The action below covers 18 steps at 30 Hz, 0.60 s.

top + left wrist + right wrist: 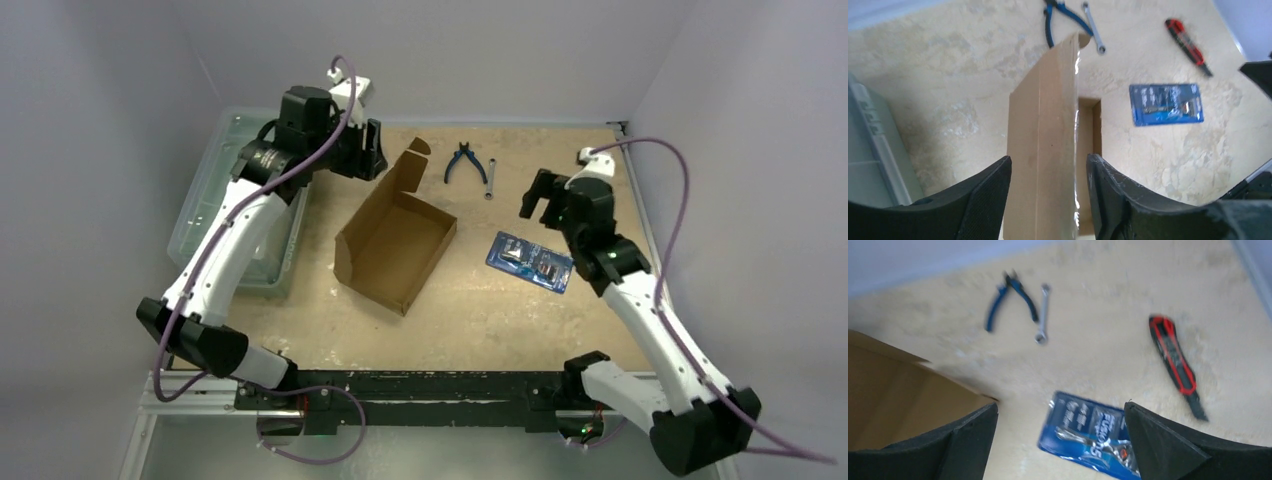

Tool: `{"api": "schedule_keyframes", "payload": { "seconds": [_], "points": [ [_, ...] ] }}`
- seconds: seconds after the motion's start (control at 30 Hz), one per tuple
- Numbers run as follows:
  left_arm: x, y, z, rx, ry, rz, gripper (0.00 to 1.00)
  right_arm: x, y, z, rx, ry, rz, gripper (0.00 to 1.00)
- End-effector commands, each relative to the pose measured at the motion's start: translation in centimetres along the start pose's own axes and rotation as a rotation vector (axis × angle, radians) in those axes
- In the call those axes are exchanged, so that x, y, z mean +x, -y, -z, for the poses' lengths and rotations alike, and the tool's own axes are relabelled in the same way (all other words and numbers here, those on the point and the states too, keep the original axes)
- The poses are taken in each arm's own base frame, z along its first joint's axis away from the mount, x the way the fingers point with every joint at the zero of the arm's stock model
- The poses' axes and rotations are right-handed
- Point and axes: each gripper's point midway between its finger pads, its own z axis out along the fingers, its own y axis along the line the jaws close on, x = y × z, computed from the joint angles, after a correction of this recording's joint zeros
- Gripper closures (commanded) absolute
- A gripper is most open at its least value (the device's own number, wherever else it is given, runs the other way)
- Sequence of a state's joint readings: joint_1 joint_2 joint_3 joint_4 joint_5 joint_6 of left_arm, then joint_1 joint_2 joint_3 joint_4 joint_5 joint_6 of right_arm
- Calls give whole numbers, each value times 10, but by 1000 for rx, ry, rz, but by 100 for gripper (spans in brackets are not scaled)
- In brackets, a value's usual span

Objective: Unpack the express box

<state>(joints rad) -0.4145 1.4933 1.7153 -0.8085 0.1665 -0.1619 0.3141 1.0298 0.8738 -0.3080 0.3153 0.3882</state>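
From the top camera I see the express box (397, 243) lying open on the table (560, 150), its lid flap standing up at the far-left end. The left gripper (368, 152) hangs just beside the top of that flap, on its far-left side. From here I cannot tell how far its fingers are parted. The clear plastic bin (212, 190) sits behind the arm, at the table's left edge. The right gripper (540, 205) hovers well off to the box's right with its fingers spread. The blue blister pack (530, 261) lies just on the near side of its fingertips. The pliers (464, 162) and wrench (490, 180) lie beyond them, toward the far-left.

On the left wrist camera, the two fingers (980, 200) stand partly apart, and the flap's broad brown face fills most of the space between them. The flap's left edge meets the left fingertip. A thin strip of the box's inside shows before the right fingertip, so I read no pinch on the cardboard. Ahead and to the right of the fingers lie the blister pack, the pliers, the wrench and a red utility knife (1188, 46).

On the right wrist camera, which is blurred, the fingers (1168, 440) are spread wide and hold nothing. The blister pack lies between and below the tips. A corner of the box sits outside the left finger, and the knife lies ahead of the right one.
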Motion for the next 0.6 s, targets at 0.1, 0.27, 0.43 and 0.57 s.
{"api": "schedule_keyframes", "payload": {
  "seconds": [0.1, 0.27, 0.43, 0.57],
  "points": [
    [-94, 19, 127, -26, 426, -29, 37, -129, -21, 106, -138, 270, -49, 1],
    [-115, 20, 205, -71, 675, -29, 30, -186, -15, 174, -177, 442, -76, 1],
    [-122, 17, 288, -130, 921, -21, 25, -224, -1, 242, -212, 623, -119, 1],
    [-119, 19, 338, -148, 1057, -35, 24, -241, 20, 295, -219, 778, -170, 1]
  ]
}}
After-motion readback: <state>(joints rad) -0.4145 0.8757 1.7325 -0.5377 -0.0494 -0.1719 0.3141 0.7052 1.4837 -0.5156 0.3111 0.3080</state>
